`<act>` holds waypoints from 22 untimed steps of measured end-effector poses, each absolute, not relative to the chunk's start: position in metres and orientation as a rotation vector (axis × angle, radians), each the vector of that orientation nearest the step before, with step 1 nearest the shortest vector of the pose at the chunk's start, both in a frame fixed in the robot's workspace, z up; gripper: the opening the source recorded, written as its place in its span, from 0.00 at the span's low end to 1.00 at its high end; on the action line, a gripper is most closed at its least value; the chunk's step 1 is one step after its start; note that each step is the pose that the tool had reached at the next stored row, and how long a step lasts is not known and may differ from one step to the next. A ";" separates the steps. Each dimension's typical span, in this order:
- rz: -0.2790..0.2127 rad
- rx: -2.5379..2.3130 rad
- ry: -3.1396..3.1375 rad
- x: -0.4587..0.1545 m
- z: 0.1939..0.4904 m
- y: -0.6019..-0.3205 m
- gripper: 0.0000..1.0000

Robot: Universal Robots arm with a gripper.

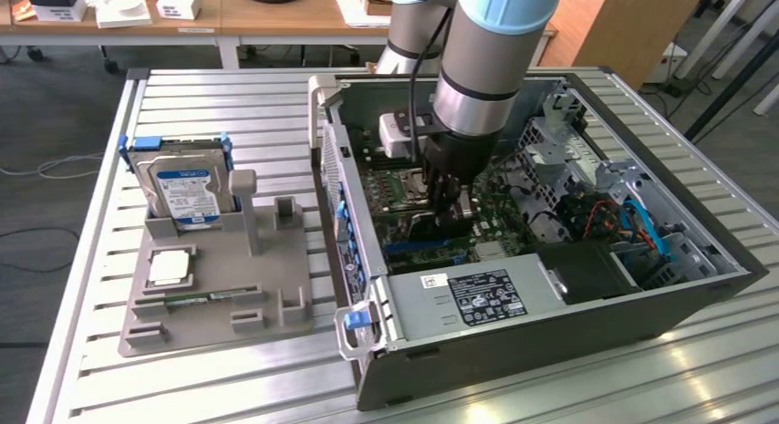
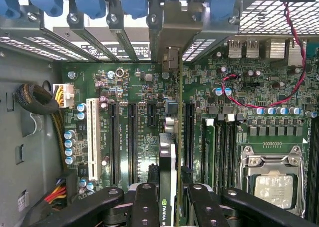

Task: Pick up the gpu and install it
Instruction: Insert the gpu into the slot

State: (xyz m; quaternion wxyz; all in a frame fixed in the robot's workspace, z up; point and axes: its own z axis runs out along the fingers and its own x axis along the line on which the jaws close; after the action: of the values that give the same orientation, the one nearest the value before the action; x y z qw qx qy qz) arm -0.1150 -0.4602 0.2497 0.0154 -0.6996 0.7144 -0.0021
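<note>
Room bright, light even and diffuse. The slatted table throws a pale sheen, strongest toward the near corner on the exterior view's right. White boxes on the far desk nearly wash out.

Inside the computer case it is dimmer. The arm lays a soft shadow over the motherboard. The grey fixture casts faint, soft-edged shadows.

In the wrist view the board reads evenly lit, greens clean. The mesh grille burns white with light coming through it. The CPU lid gives a dull glare. The gripper is dark, with thin highlights along its upper edges. The gpu edge glints pale.
</note>
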 end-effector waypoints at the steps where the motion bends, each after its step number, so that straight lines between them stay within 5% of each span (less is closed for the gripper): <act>1: -0.007 -2.177 2.223 -0.115 0.250 -0.460 0.27; 22: -0.006 -2.176 2.222 -0.115 0.247 -0.460 0.27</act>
State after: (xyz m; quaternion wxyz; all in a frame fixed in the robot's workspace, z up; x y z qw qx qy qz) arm -0.1150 -0.4601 0.2468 0.0160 -0.6996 0.7144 -0.0020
